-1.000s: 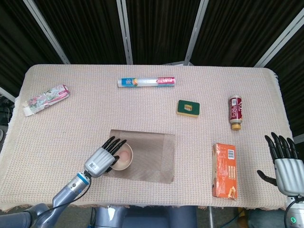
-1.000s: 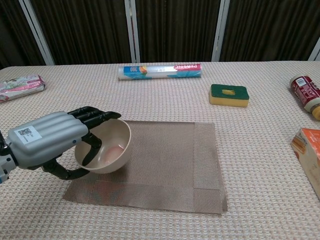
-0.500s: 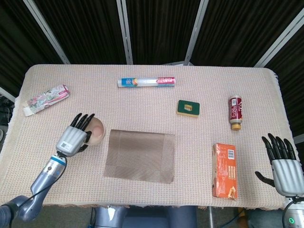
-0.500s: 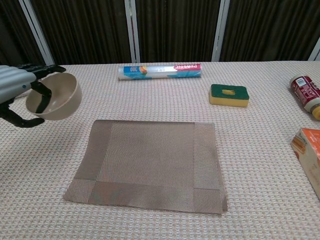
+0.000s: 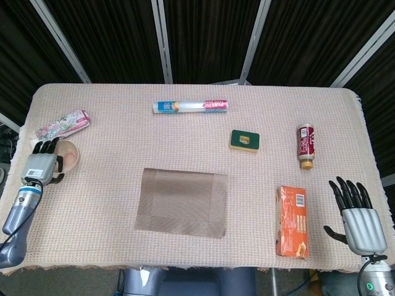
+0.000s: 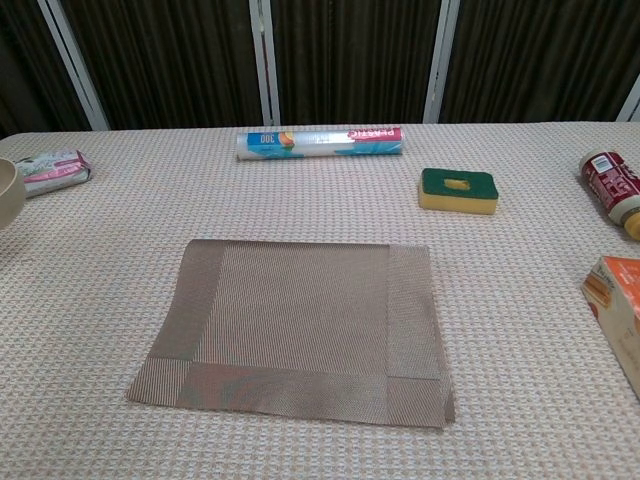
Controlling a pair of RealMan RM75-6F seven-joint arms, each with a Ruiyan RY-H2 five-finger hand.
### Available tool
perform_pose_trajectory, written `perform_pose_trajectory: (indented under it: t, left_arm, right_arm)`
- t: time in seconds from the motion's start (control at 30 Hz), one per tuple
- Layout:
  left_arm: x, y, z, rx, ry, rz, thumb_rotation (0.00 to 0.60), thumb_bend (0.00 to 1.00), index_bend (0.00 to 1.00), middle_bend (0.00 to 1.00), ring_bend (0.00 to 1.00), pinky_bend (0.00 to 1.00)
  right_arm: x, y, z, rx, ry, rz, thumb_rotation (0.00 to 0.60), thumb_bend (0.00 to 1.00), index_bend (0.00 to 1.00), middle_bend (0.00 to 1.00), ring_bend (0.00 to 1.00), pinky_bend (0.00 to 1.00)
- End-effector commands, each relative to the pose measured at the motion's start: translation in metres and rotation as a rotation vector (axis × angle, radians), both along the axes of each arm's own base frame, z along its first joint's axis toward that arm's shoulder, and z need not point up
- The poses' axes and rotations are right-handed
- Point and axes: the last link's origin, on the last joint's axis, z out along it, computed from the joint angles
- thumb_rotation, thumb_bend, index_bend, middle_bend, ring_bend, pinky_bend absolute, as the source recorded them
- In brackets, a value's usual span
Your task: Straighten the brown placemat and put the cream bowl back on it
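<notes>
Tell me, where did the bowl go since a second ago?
The left robot hand lifted the bowl off the mat and carried it to the table's far left edge, by the pink packet. It still holds it. The right robot hand stayed about where it was, still open. The mat and everything else stayed put.

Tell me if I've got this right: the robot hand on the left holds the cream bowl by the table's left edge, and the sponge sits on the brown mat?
Not quite. The sponge lies on the bare tablecloth, up and to the right of the mat, which has nothing on it; the head view shows this. The rest holds: the left robot hand holds the bowl near the table's left edge.
</notes>
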Motion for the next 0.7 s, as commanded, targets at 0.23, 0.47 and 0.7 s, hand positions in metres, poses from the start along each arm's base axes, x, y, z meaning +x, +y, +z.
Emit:
perform_pose_trajectory:
  t: [0.23,0.47,0.7]
  left_arm:
    - [-0.015,0.000,-0.007,-0.008,-0.024,0.054,0.600,0.25,0.61,0.00,0.00,0.00]
    - [-0.020,-0.006,-0.008,-0.011,-0.037,0.062,0.600,0.00,0.24,0.00,0.00,0.00]
    - [0.017,-0.019,0.008,0.036,-0.209,-0.124,0.600,0.02,0.21,0.00,0.00,0.00]
  right_arm:
    - [-0.002,-0.002,0.002,-0.003,-0.003,-0.014,0.600,0.00,0.00,0.00,0.00,0.00]
    - [-0.003,-0.001,0.003,0.001,-0.004,-0.016,0.600,0.00,0.00,0.00,0.00,0.00]
    - [-0.002,0.000,0.004,-0.002,-0.007,-0.016,0.600,0.00,0.00,0.00,0.00,0.00]
